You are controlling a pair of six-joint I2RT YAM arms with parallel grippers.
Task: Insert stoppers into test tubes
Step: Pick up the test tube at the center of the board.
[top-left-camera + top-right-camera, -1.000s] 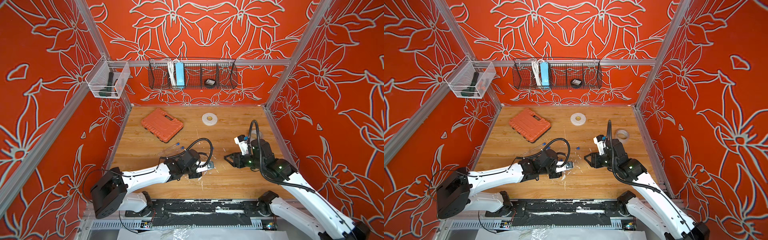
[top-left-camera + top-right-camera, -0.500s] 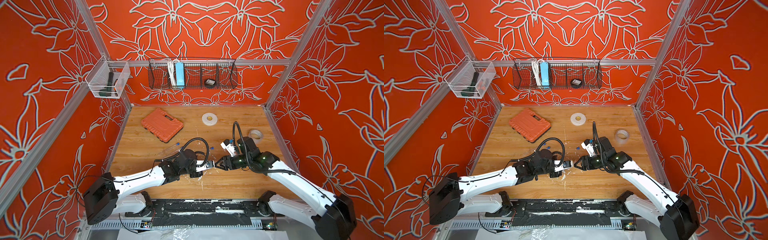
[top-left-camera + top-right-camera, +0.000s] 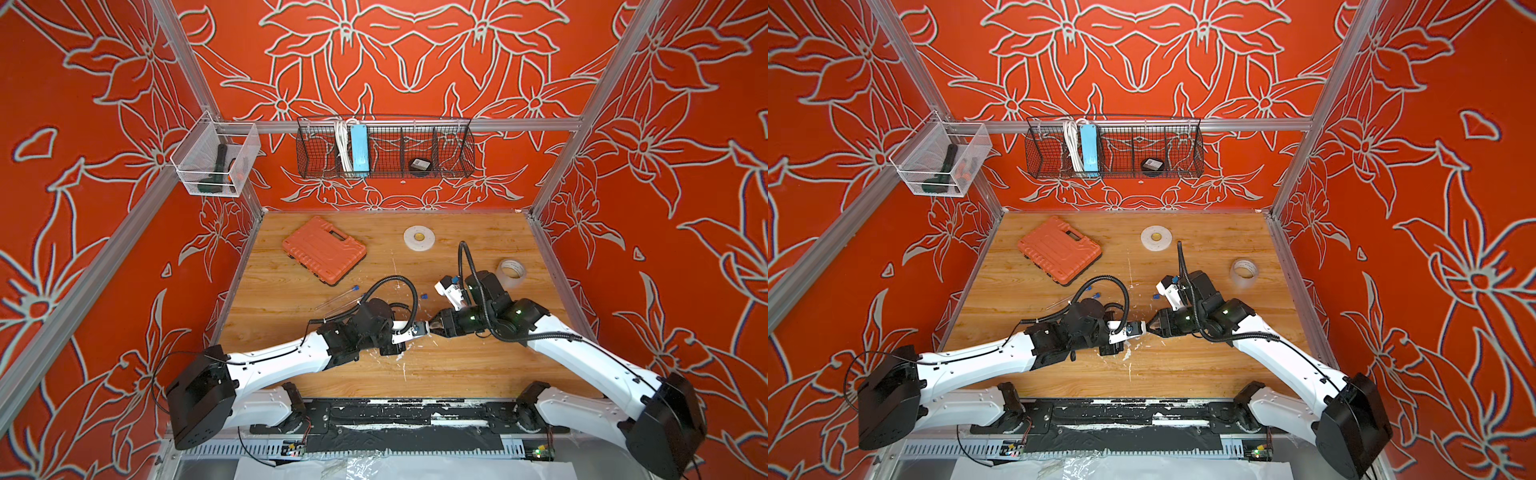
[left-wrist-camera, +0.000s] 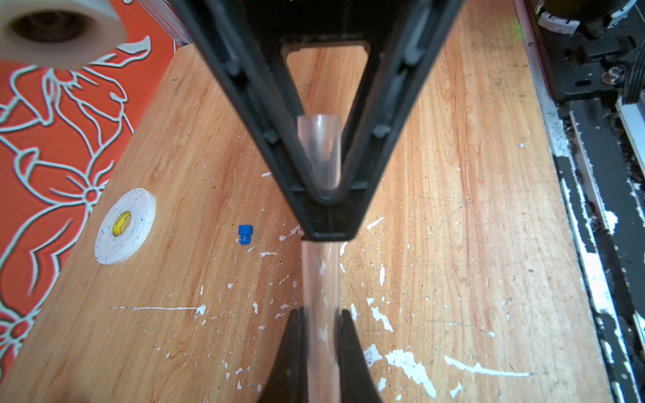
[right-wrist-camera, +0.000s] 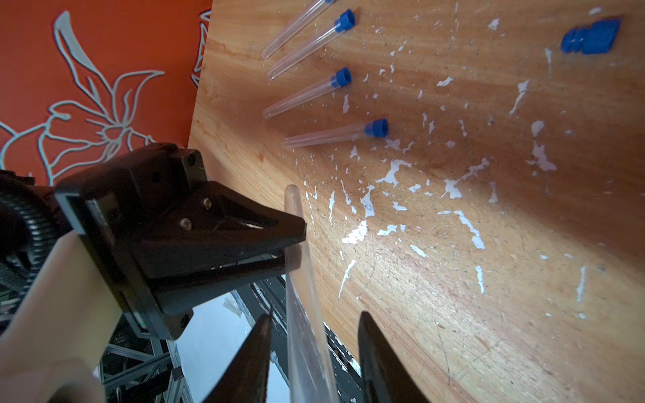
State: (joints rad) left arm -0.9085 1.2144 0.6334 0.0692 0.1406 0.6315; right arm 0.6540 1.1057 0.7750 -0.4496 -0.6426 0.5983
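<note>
My left gripper (image 4: 320,311) is shut on a clear test tube (image 4: 320,275) held above the table; it also shows in both top views (image 3: 419,330) (image 3: 1138,328). The tube's open mouth (image 4: 319,122) has no stopper and reaches in between the right gripper's jaws. My right gripper (image 5: 314,315) (image 3: 434,328) is open around the tube (image 5: 303,342), with a gap on each side. One loose blue stopper (image 4: 245,234) (image 5: 591,36) (image 3: 424,296) lies on the wood. Several other test tubes (image 5: 307,96) lie side by side, and four of them show blue stoppers (image 5: 376,127).
An orange tool case (image 3: 324,249) lies at the back left. A white tape roll (image 3: 419,238) and a clear tape roll (image 3: 512,272) sit at the back right. A wire basket (image 3: 384,147) hangs on the back wall. The black rail (image 3: 395,415) runs along the front edge.
The right arm has swung left until its jaws surround the tube in my left gripper, and they have narrowed. The left gripper has stayed shut on the tube.
</note>
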